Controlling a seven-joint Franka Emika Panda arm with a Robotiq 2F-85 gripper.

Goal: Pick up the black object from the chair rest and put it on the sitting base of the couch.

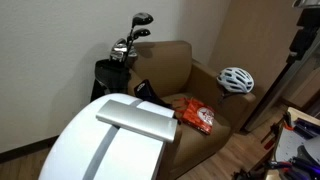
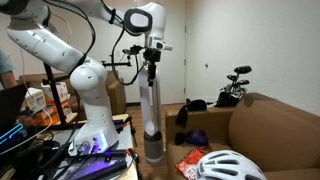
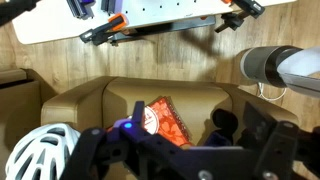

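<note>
The black object (image 1: 148, 90) lies on the left armrest of the brown armchair (image 1: 175, 62). It also shows in an exterior view (image 2: 196, 104) and in the wrist view (image 3: 222, 125), at the seat's right edge. My gripper (image 3: 175, 150) hangs high above the seat, its dark fingers spread wide and empty. In an exterior view the gripper (image 2: 152, 68) points downward, well away from the chair. The seat cushion (image 3: 120, 105) is partly covered by an orange snack bag (image 3: 160, 118).
A white bike helmet (image 1: 237, 79) sits on the other armrest, also in the wrist view (image 3: 40, 150). Golf clubs (image 1: 130, 40) stand behind the chair. A grey upright post (image 2: 150, 120) stands under the arm. Clutter lies on my table.
</note>
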